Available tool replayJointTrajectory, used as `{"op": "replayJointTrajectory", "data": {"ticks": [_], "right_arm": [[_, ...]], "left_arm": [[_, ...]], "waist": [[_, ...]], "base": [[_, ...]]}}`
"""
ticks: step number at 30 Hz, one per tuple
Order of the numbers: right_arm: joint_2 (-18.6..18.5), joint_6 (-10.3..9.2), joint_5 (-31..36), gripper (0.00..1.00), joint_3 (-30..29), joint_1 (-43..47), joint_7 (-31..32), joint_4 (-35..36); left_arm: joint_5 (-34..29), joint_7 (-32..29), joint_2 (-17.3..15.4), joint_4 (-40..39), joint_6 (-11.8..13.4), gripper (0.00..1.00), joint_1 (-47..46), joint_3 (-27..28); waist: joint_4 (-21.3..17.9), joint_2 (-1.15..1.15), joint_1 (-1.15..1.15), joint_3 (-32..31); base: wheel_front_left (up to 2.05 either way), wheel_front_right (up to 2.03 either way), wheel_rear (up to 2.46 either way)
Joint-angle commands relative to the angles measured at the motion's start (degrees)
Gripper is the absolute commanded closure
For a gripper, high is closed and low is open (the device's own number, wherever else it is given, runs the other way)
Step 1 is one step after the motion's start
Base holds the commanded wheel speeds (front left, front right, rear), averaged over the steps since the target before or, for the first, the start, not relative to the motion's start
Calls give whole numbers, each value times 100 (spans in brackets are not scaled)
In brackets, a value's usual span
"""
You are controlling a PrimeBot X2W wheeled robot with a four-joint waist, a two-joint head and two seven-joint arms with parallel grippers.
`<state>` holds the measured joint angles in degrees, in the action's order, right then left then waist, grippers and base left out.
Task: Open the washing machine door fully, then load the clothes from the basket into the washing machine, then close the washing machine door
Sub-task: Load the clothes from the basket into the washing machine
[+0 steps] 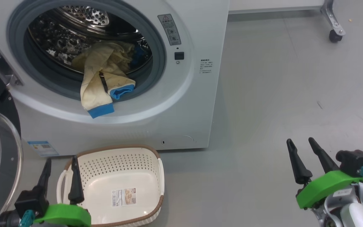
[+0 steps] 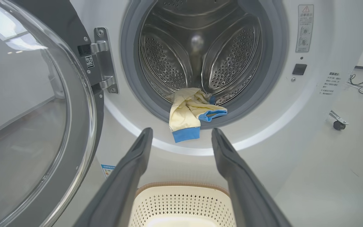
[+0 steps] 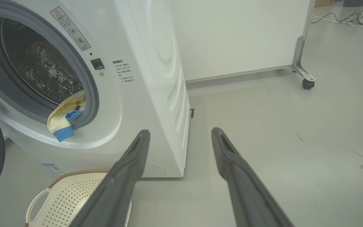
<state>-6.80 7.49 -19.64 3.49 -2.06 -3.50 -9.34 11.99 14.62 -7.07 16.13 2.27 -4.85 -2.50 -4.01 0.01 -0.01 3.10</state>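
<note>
The clothes (image 1: 106,72) overhang the drum lip (image 1: 55,86) at six o'clock; basket (image 1: 121,176) empty. My left gripper (image 1: 61,158) and right gripper (image 1: 300,139) gape, holding nothing. Loading step: I'd tuck the blue cuffs (image 1: 101,110) in next.

Grey floor (image 1: 279,78), white washing machine (image 1: 197,110) standing on it, cream basket (image 1: 118,164) just in front, castor (image 1: 335,35) well apart

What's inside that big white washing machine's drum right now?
Pale yellow garments with bright blue cuffs lie at the front of the perforated steel drum, draping out over the grey rubber gasket. Anything beneath them is covered.
</note>
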Motion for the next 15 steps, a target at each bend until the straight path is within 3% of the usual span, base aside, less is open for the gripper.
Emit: {"op": "replayJointTrajectory", "data": {"ticks": [1,15], "right_arm": [[-116,0,28,0,52,-63,28,237],[-34,0,45,0,70,62,148,443]], "left_arm": [[-49,38,-37,-265,51,0,-68,137],[-4,0,-71,-467,111,0,137,81]], "waist": [[62,-1,1,-136],[1,-1,1,-174]], "base": [[0,0,0],[0,0,0]]}}
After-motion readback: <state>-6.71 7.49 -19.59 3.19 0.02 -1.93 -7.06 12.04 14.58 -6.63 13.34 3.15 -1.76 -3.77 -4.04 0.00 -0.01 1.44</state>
